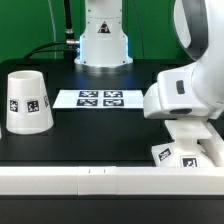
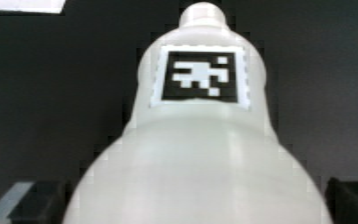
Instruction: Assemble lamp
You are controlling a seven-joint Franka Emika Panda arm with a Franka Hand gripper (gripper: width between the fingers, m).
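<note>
The bulb (image 2: 197, 130) fills the wrist view. Its round white body lies between my fingers and its narrower stem, with a square tag, points away from the camera. My gripper (image 2: 194, 206) has a dark finger (image 2: 23, 200) against each side of the round body. In the exterior view my gripper (image 1: 190, 146) is low at the exterior view's right. It is just behind a white tagged part (image 1: 176, 156) that looks like the lamp base. The bulb is hidden there by the hand and the lamp base. The tapered shade (image 1: 27, 100) stands upright at the exterior view's left, apart from the gripper.
The marker board (image 1: 98, 98) lies flat in the middle of the black table. The robot's white pedestal (image 1: 103, 42) stands behind it. A white rail (image 1: 70, 180) runs along the table's front edge.
</note>
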